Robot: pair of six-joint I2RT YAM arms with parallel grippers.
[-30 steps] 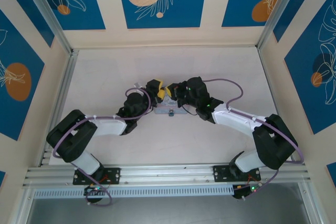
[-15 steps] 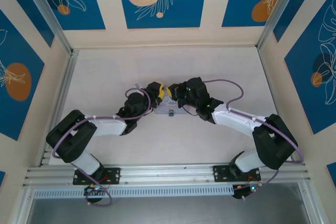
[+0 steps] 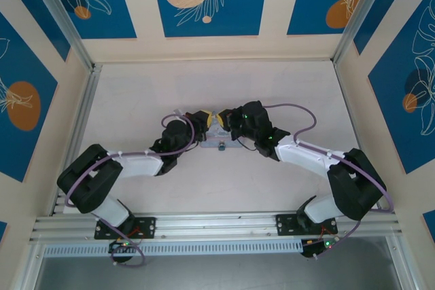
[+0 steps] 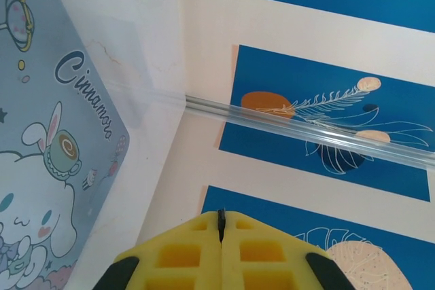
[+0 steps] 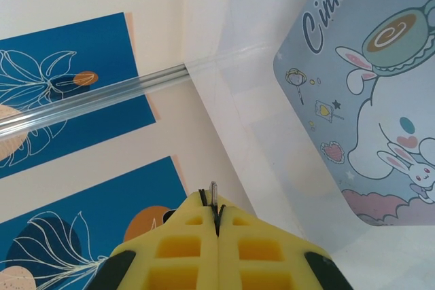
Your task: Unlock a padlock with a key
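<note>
My left gripper has its yellow pads pressed flat together. A thin dark line runs down the seam, and I cannot tell whether anything is caught there. My right gripper is closed as well. A thin silvery-grey sliver, the key, pokes out from between its pads, so I read it as pinched on the key.

From the top camera, both arms reach in toward the middle of the table, about midway between its left and right edges. Their fingertips nearly meet there, the left coming from the left side and the right from the right. Below them lies the pale blue tin with the cartoon rabbit, flat on the table. Each wrist camera shows a corner of it off to one side of the pads.

A tiny bluish speck, which I take for the padlock, sits at the tin's near edge, just on the near side of the two grippers. It is too small for me to make out its shackle or how it lies.
</note>
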